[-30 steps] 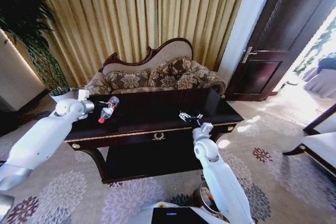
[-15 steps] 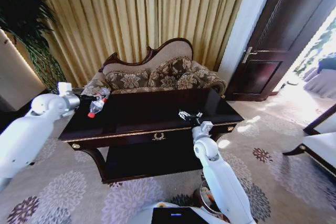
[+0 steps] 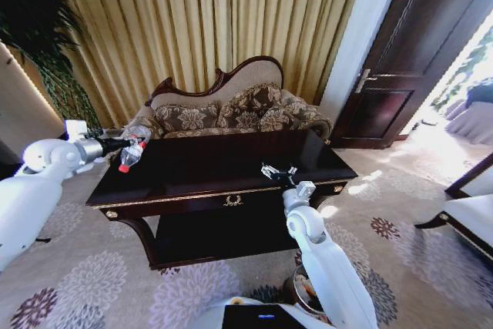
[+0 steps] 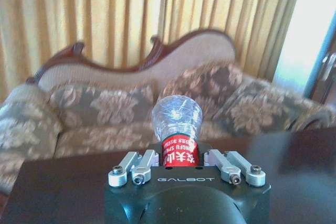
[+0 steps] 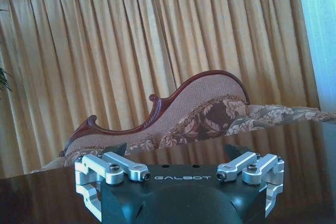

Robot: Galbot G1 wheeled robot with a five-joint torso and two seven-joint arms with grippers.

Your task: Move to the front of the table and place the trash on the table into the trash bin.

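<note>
Head view: left hand [image 3: 115,144] with bottle [image 3: 128,156] farther left than before.

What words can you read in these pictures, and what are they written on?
"GALBOT": on the black body of the left gripper, which holds the bottle.
"GALBOT": on the black body of the right gripper, over the table.
The bottle's red label carries white characters and small lettering, too blurred to read.
</note>
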